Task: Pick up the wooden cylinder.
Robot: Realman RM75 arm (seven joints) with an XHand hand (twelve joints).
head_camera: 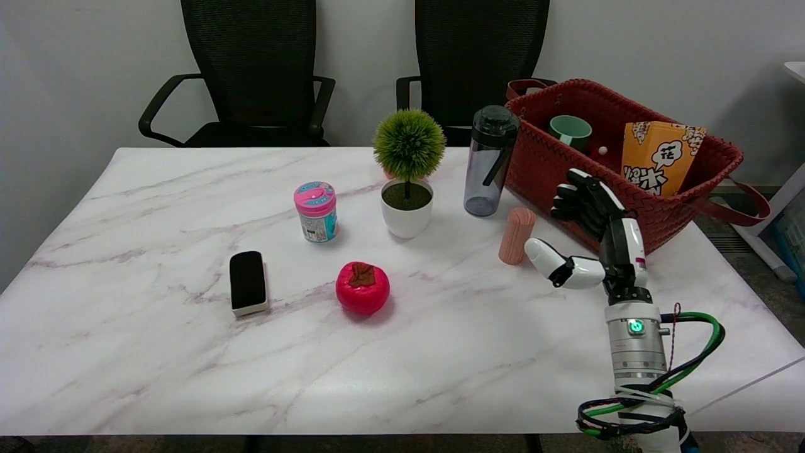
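1. Head view, marble-patterned white table: black-topped rectangular eraser block; glossy red apple-shaped fruit.
2. Pale ribbed wooden cylinder stands upright, beside woven red basket.
3. Black-and-white right hand: spread, empty, just right of cylinder.
4. Orange carton: Chinese print.

Right robot hand upright, fingers spread
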